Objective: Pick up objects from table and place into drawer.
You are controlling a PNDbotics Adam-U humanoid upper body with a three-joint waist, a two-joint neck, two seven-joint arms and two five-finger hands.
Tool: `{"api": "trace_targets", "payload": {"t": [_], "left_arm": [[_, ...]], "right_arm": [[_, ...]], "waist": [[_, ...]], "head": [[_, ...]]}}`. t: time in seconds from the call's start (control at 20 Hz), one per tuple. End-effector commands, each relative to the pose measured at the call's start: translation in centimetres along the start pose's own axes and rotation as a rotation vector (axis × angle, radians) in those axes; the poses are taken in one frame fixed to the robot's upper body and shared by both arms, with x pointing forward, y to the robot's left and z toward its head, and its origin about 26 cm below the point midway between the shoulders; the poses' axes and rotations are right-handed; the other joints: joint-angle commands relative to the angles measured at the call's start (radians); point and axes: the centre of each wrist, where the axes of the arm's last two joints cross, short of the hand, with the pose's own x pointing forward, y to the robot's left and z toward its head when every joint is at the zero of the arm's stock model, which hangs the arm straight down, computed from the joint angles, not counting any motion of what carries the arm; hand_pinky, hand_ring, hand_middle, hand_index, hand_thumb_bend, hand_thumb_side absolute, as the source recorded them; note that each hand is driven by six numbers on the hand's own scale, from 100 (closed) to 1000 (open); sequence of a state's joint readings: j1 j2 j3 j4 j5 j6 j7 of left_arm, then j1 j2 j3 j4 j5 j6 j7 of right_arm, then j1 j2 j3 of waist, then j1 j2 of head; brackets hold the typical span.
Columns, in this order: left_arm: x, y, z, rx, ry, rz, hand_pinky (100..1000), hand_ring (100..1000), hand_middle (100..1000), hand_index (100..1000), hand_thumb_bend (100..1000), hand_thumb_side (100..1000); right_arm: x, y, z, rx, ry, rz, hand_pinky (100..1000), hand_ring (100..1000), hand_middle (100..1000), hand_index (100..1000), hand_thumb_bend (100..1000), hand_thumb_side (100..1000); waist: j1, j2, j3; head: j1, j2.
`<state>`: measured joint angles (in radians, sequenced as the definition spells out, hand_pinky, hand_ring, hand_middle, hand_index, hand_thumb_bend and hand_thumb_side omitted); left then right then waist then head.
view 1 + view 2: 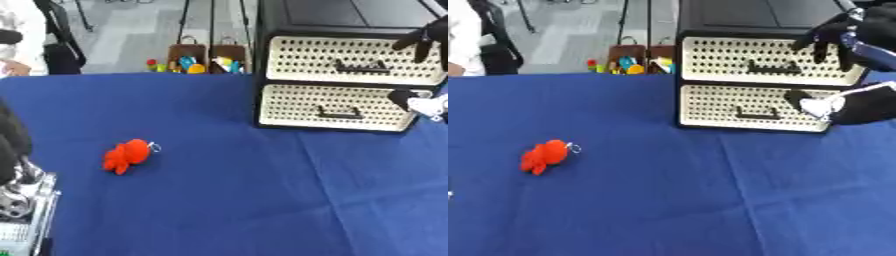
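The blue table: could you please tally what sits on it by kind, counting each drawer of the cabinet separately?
Red plush toy: 1
Black cabinet: 1
Cream perforated drawers, both closed: 2 (upper, lower)
Total: 4

right robot hand [843, 35] raised, fingers hanging relaxed, left arm [13, 145] low

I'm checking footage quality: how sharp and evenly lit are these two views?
Left eye view: soft throughout; the red toy shows no detail, the blue cloth is evenly lit, without glare. Right eye view: equally soft; the right robot hand is smeared against the drawer unit, whose holes can still be told apart.
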<state>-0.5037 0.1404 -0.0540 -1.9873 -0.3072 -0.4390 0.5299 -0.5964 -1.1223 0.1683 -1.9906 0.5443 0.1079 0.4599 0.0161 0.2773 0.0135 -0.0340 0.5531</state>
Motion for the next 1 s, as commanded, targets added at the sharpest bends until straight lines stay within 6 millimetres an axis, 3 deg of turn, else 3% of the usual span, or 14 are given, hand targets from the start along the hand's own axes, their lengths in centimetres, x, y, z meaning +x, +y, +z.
{"api": "trace_targets", "payload": {"t": [0.05, 1.0], "left_arm": [[0.4, -0.2, -0.4, -0.004, -0.016, 0.018, 527, 703, 707, 897, 572, 809], [0.4, -0.5, -0.2, -0.012, -0.003, 0.036, 524, 703, 703, 885, 565, 814]], "right_arm": [[0.3, -1.0, 0.0, 0.008, -0.033, 0.0, 300, 460, 576, 854, 400, 629], [1.6, -2.0, -1.0, 0.093, -0.027, 0.022, 299, 490, 599, 868, 364, 665]], "waist": [[-0.002, -0.018, 0.0], [0.004, -0.019, 0.008]], "head": [[-0.006, 0.008], [-0.017, -0.015]]}}
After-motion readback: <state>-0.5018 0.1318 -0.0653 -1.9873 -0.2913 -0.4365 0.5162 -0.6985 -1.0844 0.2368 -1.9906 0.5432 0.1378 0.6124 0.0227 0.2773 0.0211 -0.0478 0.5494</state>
